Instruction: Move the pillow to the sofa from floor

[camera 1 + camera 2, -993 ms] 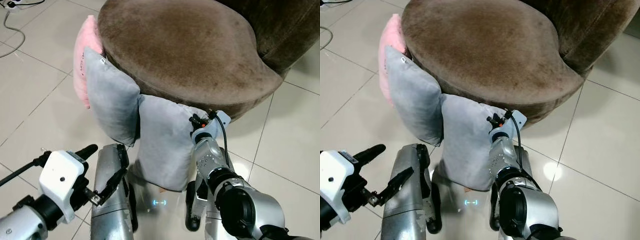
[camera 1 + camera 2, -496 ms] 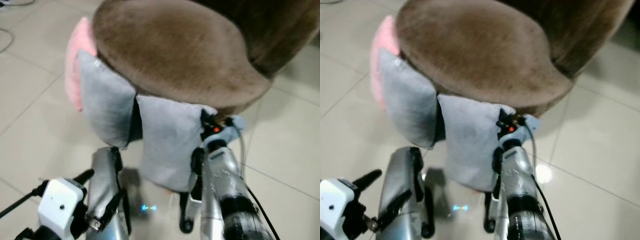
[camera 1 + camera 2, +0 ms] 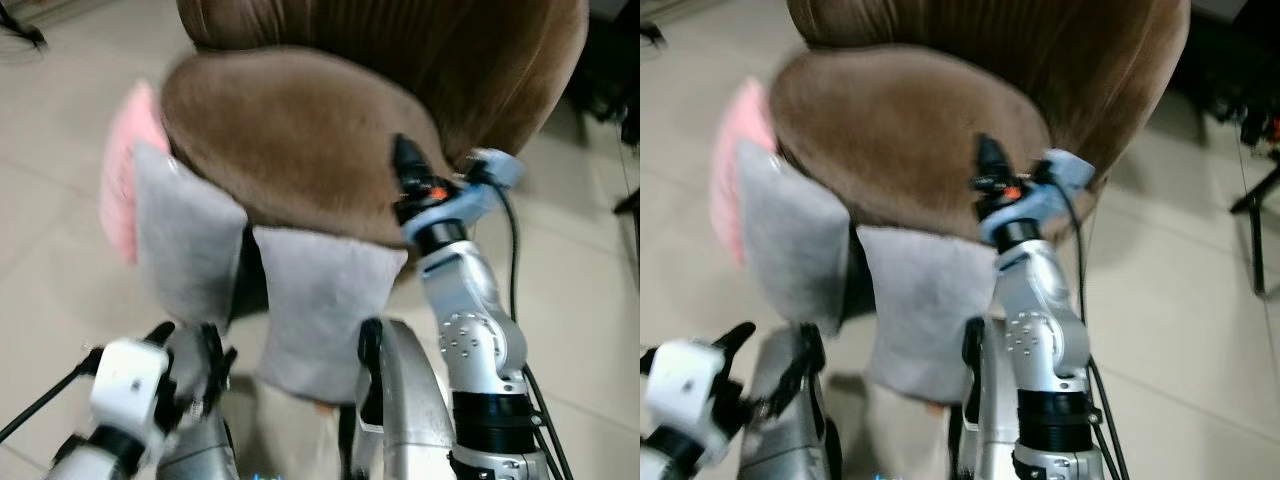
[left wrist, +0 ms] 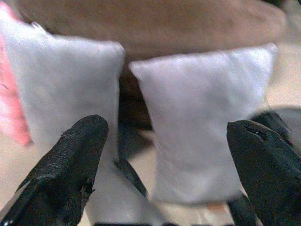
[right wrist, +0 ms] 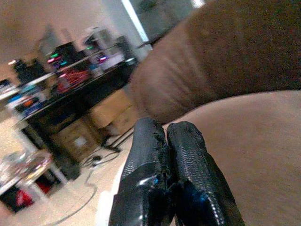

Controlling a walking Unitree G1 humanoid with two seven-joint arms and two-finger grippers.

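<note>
Ahead, grey pillow beyond spread left gripper fingers, untouched

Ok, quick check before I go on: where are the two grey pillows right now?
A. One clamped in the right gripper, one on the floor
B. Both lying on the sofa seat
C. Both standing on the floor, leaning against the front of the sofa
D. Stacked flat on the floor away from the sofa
C: both grey pillows stand on the floor against the brown sofa; the right gripper is shut and holds nothing, above the seat.
</note>
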